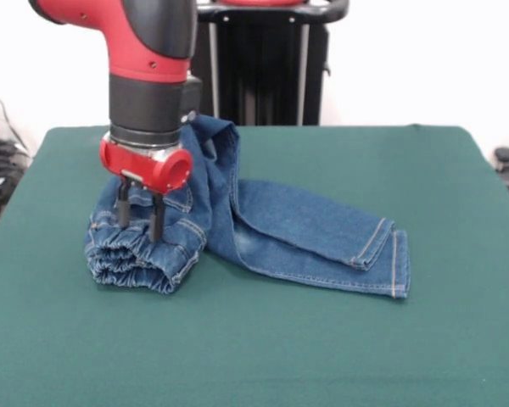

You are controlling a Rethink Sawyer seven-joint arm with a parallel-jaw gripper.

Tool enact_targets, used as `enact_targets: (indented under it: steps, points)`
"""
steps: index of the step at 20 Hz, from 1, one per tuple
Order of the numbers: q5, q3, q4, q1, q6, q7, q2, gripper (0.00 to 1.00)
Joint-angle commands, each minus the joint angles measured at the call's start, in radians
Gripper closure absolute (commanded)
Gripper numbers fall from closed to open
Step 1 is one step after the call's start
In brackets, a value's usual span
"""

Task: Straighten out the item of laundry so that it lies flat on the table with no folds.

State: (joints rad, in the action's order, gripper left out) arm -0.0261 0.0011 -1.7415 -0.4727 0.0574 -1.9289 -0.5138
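Far from flat yet: small blue denim jeans (263, 212) lying left of centre on the dark green counter (322, 339), crumpled and doubled over. Elastic waistband (136, 263) bunched into a gathered roll at the picture's left, nearest the camera; seat humped up behind the arm; both legs stacked one over the other, running out to the picture's right and ending in hems (386, 250) with orange stitching. Nothing visibly smoothed so far; judged left to do, unrolling the waistband, pulling down the hump and spreading the two legs apart. Gripper (139, 222) of the red and black arm (148, 76) held over the waistband end, jaws fully open with both dark fingertips (156, 229) just above the denim; no fold pinched between them. Black pedestal (263, 68) behind the far edge. Rest of the counter bare, nothing in the way but the arm itself, hiding part of the seat.
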Motion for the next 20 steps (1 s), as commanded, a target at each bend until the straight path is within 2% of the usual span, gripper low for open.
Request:
enact_targets:
  steps: [1, 8, 9, 13, 20]
  points:
    - [-0.008, 0.115, 0.05, -0.021, -0.041, -0.114, 0.049, 0.0]
    - [-0.015, 0.115, 0.048, -0.022, -0.053, -0.117, 0.05, 0.0]
    - [-0.027, 0.092, 0.059, -0.002, -0.068, -0.109, 0.053, 1.0]
    - [-0.046, 0.108, 0.058, -0.013, -0.111, -0.109, 0.051, 1.0]
    - [-0.012, 0.108, 0.037, -0.014, -0.094, -0.139, 0.038, 1.0]
